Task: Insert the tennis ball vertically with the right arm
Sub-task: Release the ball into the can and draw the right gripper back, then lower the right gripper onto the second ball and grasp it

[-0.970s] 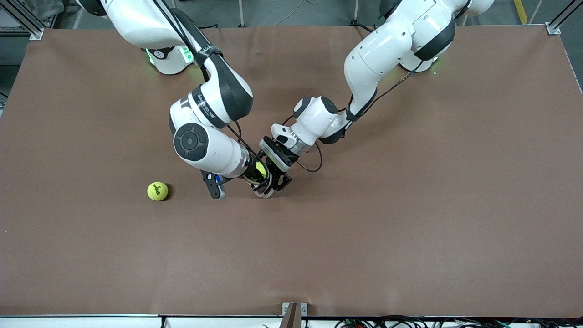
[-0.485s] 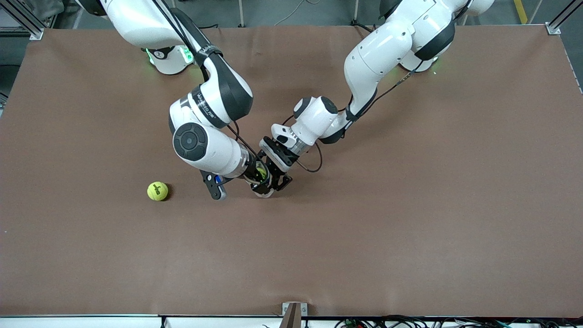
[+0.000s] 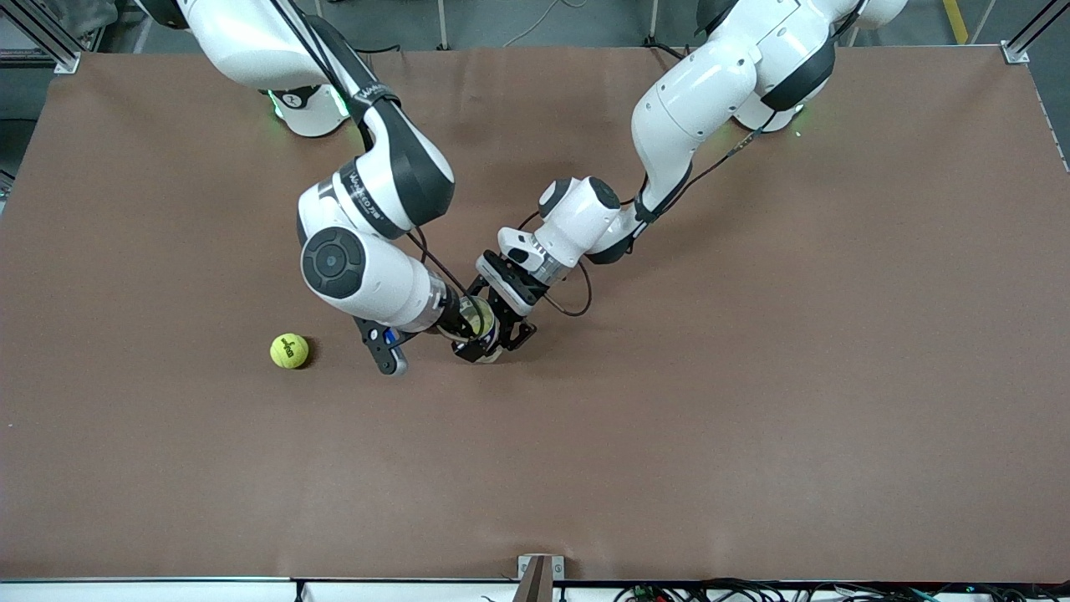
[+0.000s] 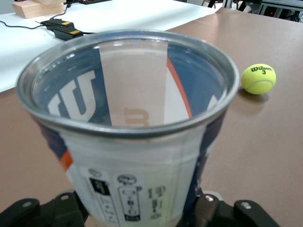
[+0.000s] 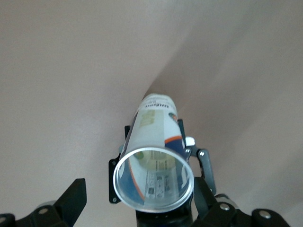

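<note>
Right tool (image 5: 137, 208) spread wide, empty, over the can (image 5: 154, 161) that the left tool (image 3: 493, 334) grips upright.

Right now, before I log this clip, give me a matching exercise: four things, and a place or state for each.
Things:
1. tennis ball
2. can
3. right gripper
4. left gripper

Places or states:
a. open, over the can's mouth
b. loose on the table, toward the right arm's end
c. shut on the can
d. upright, gripped low on its wall

Pairs: 1-b, 2-d, 3-a, 4-c
</note>
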Robot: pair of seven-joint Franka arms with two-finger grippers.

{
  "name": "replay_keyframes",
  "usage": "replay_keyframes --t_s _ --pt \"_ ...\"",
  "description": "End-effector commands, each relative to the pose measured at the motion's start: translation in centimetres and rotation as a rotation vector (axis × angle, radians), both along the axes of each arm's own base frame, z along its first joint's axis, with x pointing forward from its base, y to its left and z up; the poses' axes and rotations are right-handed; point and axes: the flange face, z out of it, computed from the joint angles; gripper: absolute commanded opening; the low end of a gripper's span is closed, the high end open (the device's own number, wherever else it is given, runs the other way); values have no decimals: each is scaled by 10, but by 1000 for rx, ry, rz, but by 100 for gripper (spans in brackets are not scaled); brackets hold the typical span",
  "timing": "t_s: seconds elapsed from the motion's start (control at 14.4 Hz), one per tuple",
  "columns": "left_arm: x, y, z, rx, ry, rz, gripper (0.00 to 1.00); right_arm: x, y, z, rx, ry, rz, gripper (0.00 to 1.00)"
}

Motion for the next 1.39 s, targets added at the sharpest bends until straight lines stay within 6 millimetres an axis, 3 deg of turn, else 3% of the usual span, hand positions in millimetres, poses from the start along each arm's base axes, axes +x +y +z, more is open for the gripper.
replay_keyframes --t_s 0.0,0.28,0.48,0.76,1.04,1.32 --pt "-1 3 -8 12 -7 -6 77 11 -37 21 3 -7 32 100" --pt "-1 3 -9 13 -5 -6 77 26 -109 31 -9 13 180 100" --pt "-1 3 -8 13 -5 -6 77 35 -158 25 -65 18 303 100" --pt "-1 2 -6 13 -10 -8 77 41 -222 -2 -112 19 484 100" --pt "-1 2 -6 13 -10 -8 76 26 -264 -28 -138 -40 670 100" --pt "-1 1 -4 11 -13 -10 76 7 -308 -67 -121 -94 817 100"
